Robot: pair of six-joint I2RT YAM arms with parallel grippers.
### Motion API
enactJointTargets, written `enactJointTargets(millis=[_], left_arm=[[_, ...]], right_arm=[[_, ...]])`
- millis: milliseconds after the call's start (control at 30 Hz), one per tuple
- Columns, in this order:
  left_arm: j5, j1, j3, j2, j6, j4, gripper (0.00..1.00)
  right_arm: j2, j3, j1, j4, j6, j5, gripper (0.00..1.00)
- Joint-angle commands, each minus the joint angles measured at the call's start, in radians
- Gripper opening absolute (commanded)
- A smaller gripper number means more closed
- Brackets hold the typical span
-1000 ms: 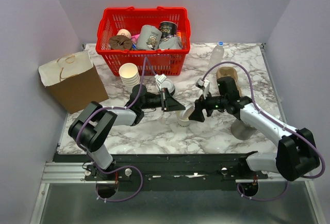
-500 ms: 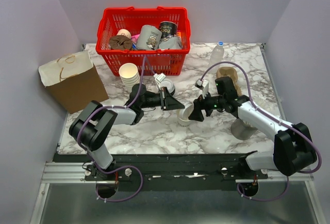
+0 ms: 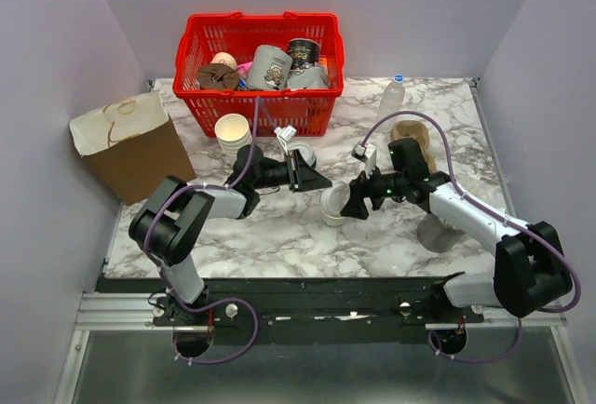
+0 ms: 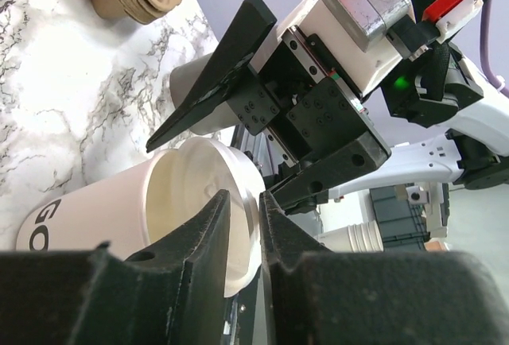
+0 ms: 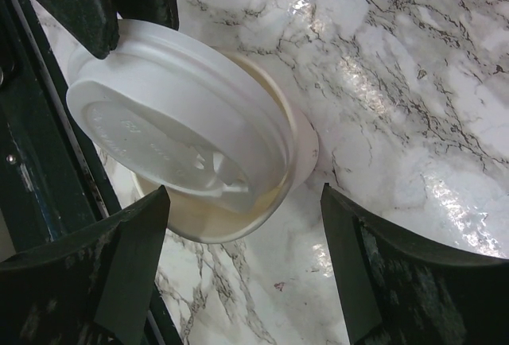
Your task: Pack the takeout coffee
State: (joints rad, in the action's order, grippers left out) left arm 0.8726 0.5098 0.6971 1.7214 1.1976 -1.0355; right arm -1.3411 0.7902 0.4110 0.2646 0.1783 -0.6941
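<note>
Your left gripper point(image 4: 242, 202) is letting go of the white lid on the paper cup point(image 4: 103, 218) on the marble table point(image 5: 398, 59). Your right gripper point(image 5: 242, 198) hangs wide open and empty over the crooked lid point(image 5: 175, 122). Press unevenly and the lid could pop off, or the paper cup could tip.

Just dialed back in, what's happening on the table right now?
The left gripper is letting go of the white lid's edge, leaving it tilted over the open mouth of the paper cup; the lid is not seated. The right gripper is open, its fingers spread beside the cup, not gripping it. The cup sits on the marble table.
</note>
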Motion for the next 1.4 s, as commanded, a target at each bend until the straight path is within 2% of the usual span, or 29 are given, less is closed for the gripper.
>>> enactJointTargets(millis=[0,1033,1133,1167,1367], left_arm=[[0.014,-0.001,0.019,0.006,-0.024,-0.023,0.32],[-0.006,-0.019,0.071,0.006,-0.23,0.246,0.45],[-0.007,-0.019,0.073,0.009,-0.234,0.247,0.45],[-0.009,-0.02,0.073,0.009,-0.237,0.25,0.45],[-0.015,-0.021,0.074,0.024,-0.25,0.265,0.45]], right_arm=[[0.005,0.023,-0.001,0.01,0.023,-0.027,0.86],[0.01,0.053,-0.001,0.028,0.041,-0.143,0.89],[0.007,0.055,-0.001,0.03,0.04,-0.151,0.93],[0.005,0.055,-0.001,0.028,0.039,-0.154,0.99],[-0.01,0.057,-0.001,0.025,0.035,-0.157,1.0]])
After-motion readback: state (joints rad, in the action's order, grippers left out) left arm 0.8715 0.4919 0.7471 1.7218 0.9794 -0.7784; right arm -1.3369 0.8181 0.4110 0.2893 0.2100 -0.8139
